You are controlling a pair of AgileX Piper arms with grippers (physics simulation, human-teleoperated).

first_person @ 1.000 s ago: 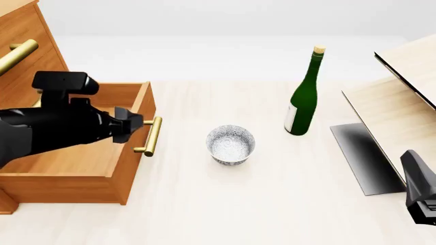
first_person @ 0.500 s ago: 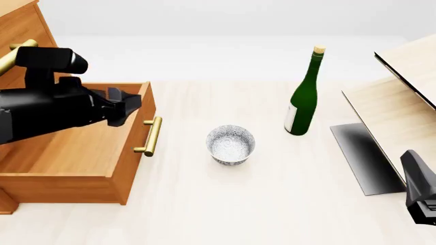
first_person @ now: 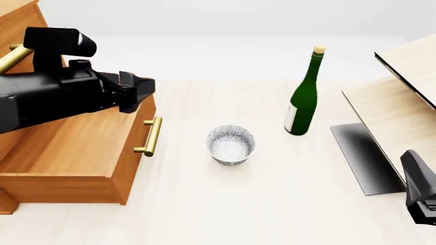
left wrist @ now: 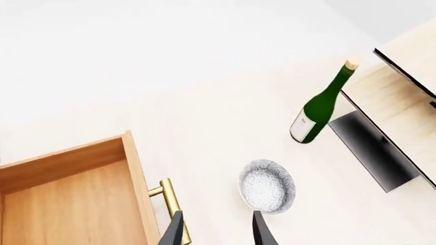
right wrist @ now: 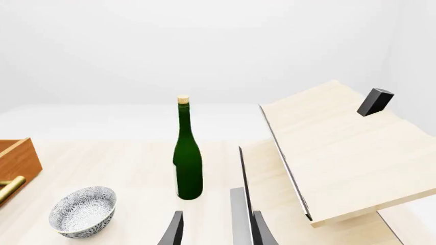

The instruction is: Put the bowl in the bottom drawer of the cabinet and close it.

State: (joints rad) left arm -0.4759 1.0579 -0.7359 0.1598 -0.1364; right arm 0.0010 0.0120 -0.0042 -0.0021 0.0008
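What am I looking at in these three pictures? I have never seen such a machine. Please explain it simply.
This is a simulated robot with two arms. One picture looks from above and behind the arms; the other two come from cameras behind each gripper. The left gripper hangs above the open bottom drawer of the cabinet. The right gripper waits near the pale wooden structure. On the table stand a speckled bowl and a green bottle. Both grippers are open and hold nothing.

Both arms' fingers [left wrist: 175,232] parted, empty.
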